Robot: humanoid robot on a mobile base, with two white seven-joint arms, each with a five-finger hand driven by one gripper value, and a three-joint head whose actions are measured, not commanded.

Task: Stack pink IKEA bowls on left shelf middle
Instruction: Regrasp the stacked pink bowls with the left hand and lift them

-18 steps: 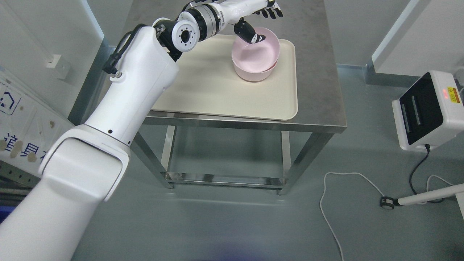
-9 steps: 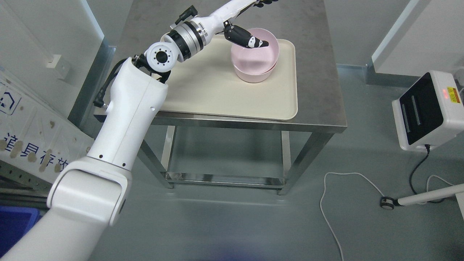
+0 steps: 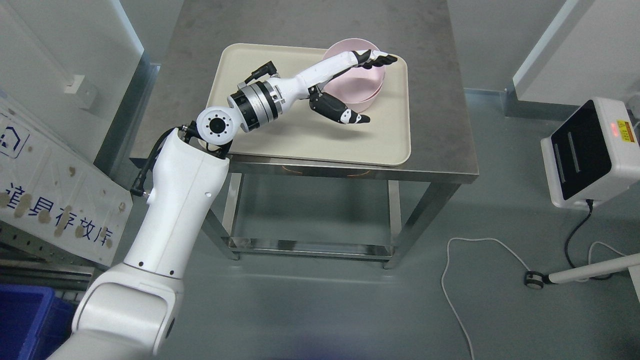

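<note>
Two pink bowls (image 3: 362,82) sit nested one in the other at the far right of a cream tray (image 3: 280,135) on a steel table (image 3: 440,100). My left arm reaches in from the lower left. My left hand (image 3: 377,89) hovers over the bowls, open. Its black fingers (image 3: 381,59) stretch past the right rim, and the thumb (image 3: 345,114) points out over the tray in front of the bowls. It holds nothing. My right arm is out of view.
A white device with a black screen (image 3: 590,150) stands on the floor at right, with a cable (image 3: 470,280) trailing across the floor. A blue bin (image 3: 25,315) and a signboard (image 3: 50,200) are at lower left. Grey walls flank the table.
My left hand has drawn back toward me, its thumb now outside the bowls. The upper arm has swung lower. The bowls have stayed put.
</note>
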